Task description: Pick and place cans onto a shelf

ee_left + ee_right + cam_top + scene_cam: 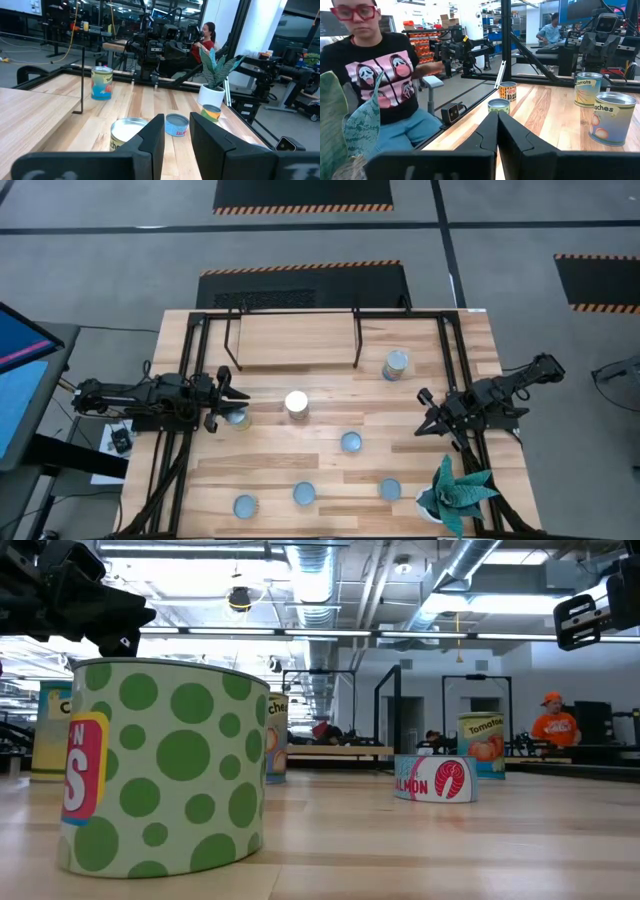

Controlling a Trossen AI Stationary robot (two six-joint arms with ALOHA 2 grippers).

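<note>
Several cans stand upright on the wooden table: one (396, 365) by the shelf's right legs, a bright-topped one (297, 404) in the middle, one (238, 418) just beside my left gripper, one (351, 442) right of centre, and three along the near edge (304, 493). The shelf (295, 340), a light board on black legs, stands at the far middle with nothing on it. My left gripper (238, 395) (177, 119) waits level at the left edge, open, nothing between its fingers. My right gripper (428, 415) (495, 115) waits level at the right edge, shut and holding nothing.
A green spiky plant in a white pot (455, 490) stands at the near right corner, close to my right arm. A person (380, 70) sits just beyond the table's near edge. A black frame (450, 360) runs along the table's sides.
</note>
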